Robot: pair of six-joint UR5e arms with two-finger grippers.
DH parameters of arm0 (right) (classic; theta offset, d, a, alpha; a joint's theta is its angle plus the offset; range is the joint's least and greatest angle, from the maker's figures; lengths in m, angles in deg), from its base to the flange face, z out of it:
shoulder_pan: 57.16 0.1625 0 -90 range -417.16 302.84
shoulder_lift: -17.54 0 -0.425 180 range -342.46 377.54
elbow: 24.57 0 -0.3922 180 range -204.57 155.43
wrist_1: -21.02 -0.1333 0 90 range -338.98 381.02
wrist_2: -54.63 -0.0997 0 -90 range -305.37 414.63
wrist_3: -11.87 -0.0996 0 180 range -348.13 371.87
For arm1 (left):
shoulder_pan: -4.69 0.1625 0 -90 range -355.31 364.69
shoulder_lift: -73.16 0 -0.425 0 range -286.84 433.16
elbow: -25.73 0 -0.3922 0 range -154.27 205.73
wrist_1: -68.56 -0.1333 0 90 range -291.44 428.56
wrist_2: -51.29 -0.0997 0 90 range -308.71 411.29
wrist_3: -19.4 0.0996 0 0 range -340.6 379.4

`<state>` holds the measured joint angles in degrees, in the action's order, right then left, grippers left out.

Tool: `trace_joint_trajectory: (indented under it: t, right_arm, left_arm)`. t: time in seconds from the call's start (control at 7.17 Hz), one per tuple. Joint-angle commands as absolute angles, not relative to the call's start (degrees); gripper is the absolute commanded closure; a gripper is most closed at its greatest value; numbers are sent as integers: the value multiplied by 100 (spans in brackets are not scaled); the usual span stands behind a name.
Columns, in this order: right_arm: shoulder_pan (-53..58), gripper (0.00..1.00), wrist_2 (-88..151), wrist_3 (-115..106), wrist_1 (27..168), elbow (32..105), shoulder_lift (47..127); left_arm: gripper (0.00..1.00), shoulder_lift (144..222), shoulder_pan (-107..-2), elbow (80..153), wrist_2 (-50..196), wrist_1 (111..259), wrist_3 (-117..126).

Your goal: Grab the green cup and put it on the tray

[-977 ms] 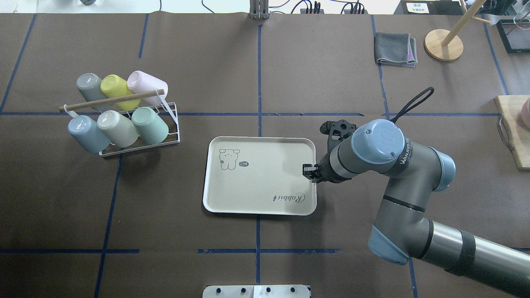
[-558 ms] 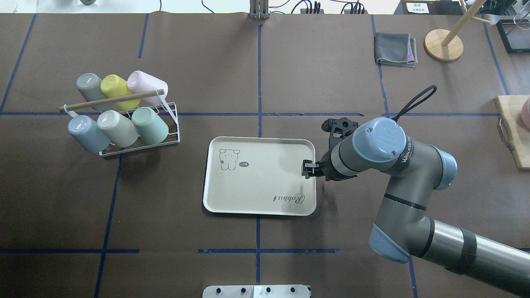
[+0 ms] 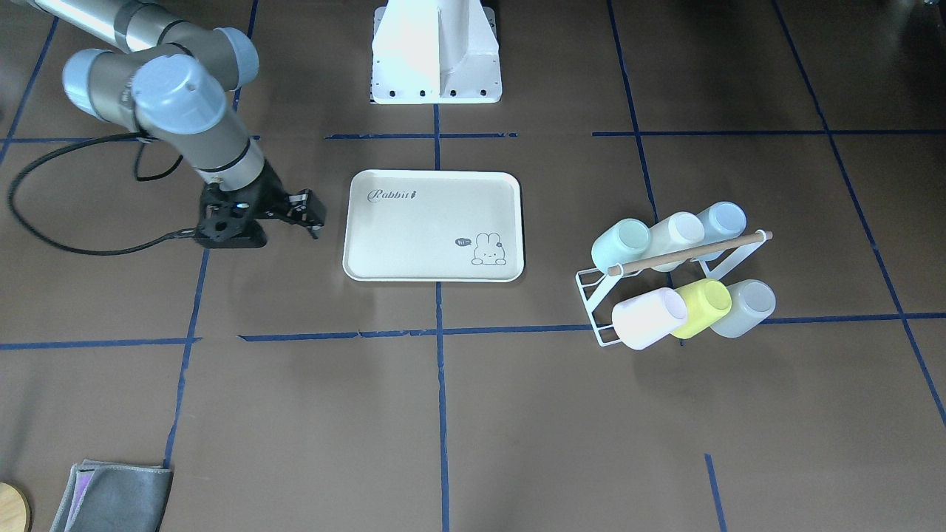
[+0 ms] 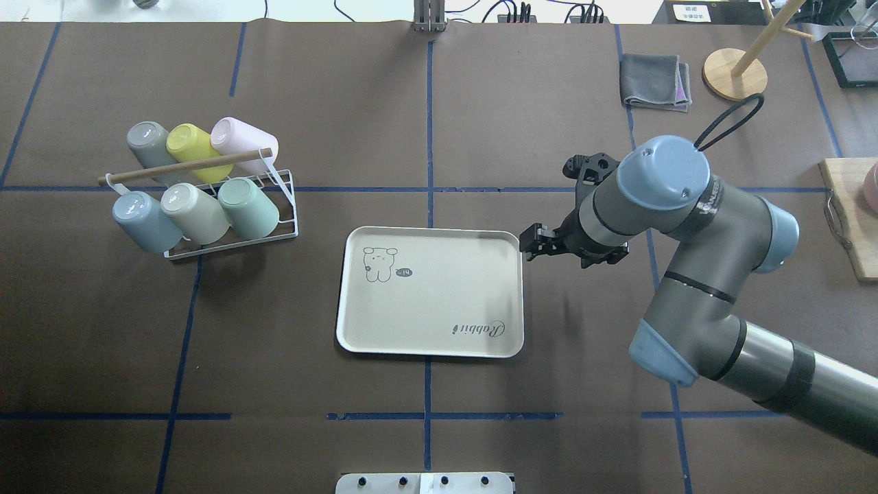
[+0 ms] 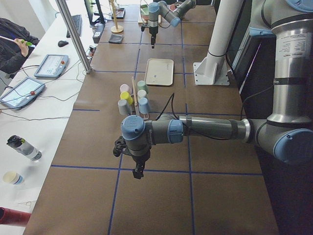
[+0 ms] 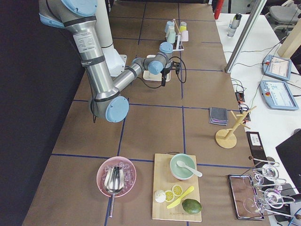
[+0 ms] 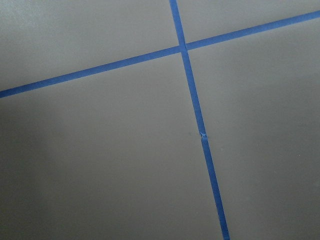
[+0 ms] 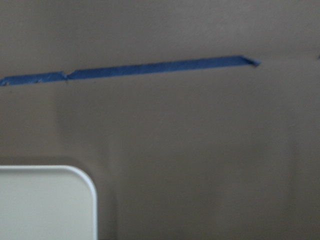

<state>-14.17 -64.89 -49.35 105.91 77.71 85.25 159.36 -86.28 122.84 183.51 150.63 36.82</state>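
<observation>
The green cup (image 4: 248, 208) lies tilted, bottom up, at the right end of the near row of a white wire rack (image 4: 288, 206); it also shows in the front view (image 3: 621, 244). The empty cream tray (image 4: 439, 302) lies mid-table, also seen in the front view (image 3: 429, 236). My right gripper (image 4: 529, 241) hangs just off the tray's far right corner, empty, fingers wide apart; it also shows in the front view (image 3: 314, 218). My left gripper (image 5: 138, 174) shows only in the left side view, near the table's left end; I cannot tell if it is open.
The rack also holds a blue cup (image 4: 142, 221), a cream cup (image 4: 192, 211), a grey cup (image 4: 151, 143), a yellow-green cup (image 4: 194, 147) and a pink cup (image 4: 240, 143). A grey cloth (image 4: 655, 81), a wooden stand (image 4: 734, 74) and a cutting board (image 4: 850, 219) lie far right.
My right gripper has left the tray's right rim and moved away and to the right, off the tray. The tray and cups have not moved.
</observation>
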Motion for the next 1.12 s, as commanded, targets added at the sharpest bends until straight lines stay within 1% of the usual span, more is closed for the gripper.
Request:
trace_joint_trajectory:
  t: [0.0, 0.14, 0.28, 0.42, 0.84, 0.98]
  right_arm:
    - [-404, 0, -6779, -2928, 12036, 8045, 8556]
    - [97, 0, -6824, -1778, 12565, 8107, 8626]
    - [502, 0, -6816, -888, 12909, 8220, 8870]
    - [967, 0, -6833, -122, 13026, 8404, 9264]
    - [2216, 0, -7359, 1953, 12922, 8433, 10443]
    - [2594, 0, -7378, 2534, 12913, 8433, 10768]
  left_arm:
    - [0, 15929, -8628, 12293, 18357, 15057, 3637]
    - [0, 15920, -8628, 12294, 18357, 15065, 3619]
    - [0, 15920, -8628, 12276, 18357, 15065, 3627]
    - [0, 15947, -8628, 12250, 18357, 15161, 3628]
    - [0, 15973, -8619, 12180, 18339, 16108, 3601]
    - [0, 16095, -8602, 12232, 18357, 16164, 3610]
